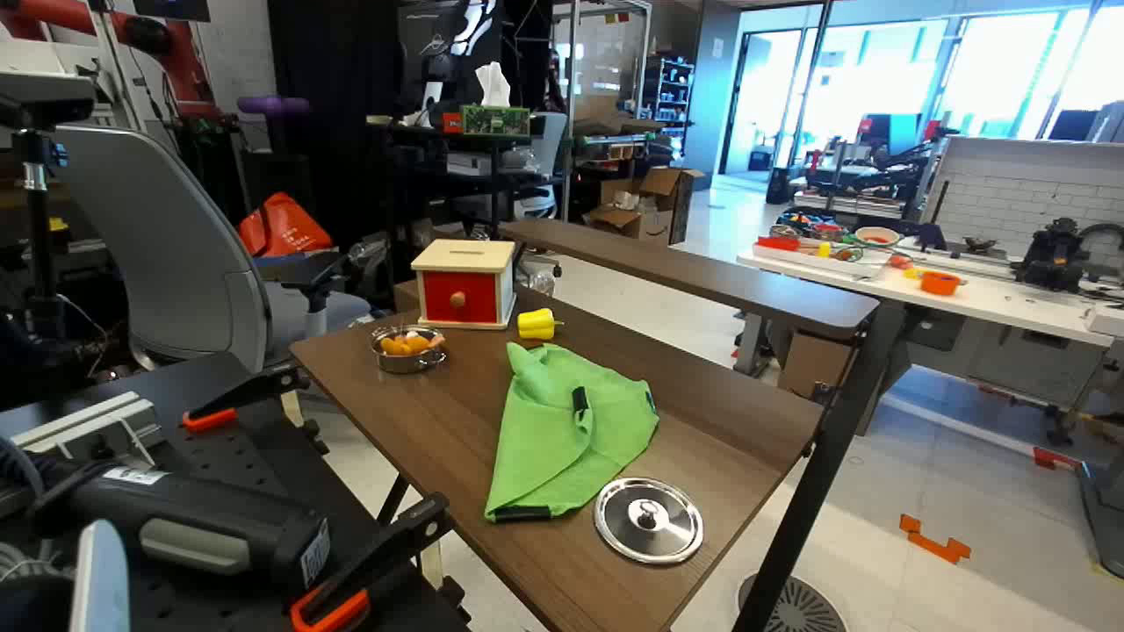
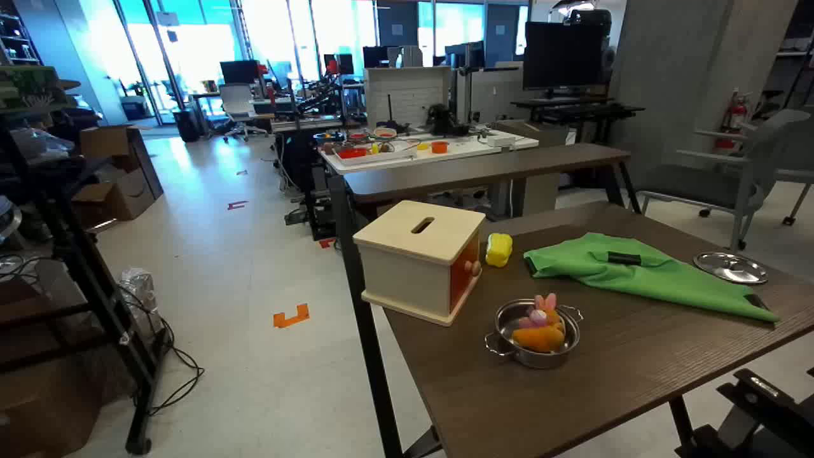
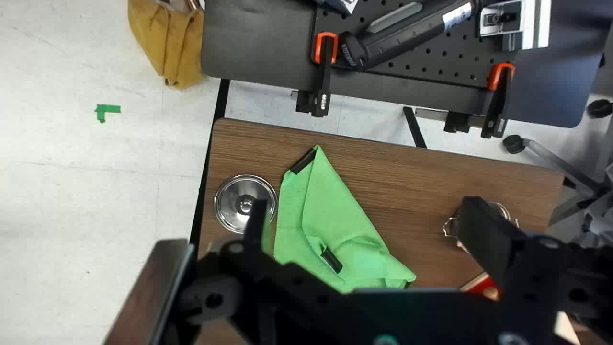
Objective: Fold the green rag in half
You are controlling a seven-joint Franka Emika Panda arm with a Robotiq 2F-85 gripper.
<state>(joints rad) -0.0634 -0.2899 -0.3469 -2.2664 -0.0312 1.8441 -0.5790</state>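
Note:
The green rag (image 1: 549, 439) lies wrinkled on the brown table, and it also shows in an exterior view (image 2: 642, 273) and the wrist view (image 3: 335, 206). One corner with a black patch is folded over onto its middle. Another black patch shows at the end near the round metal lid. My gripper (image 3: 366, 205) is open and empty, seen only in the wrist view. Its fingers are wide apart, high above the table, with the rag below between them. The gripper body hides part of the rag's lower end. No gripper shows in either exterior view.
The metal lid (image 1: 650, 520) lies beside the rag. A yellow object (image 1: 537, 324), a wooden box with a red drawer (image 1: 465, 285) and a metal pot with orange toys (image 1: 408, 349) stand at the other end. A raised brown shelf (image 1: 702, 272) runs along one table side.

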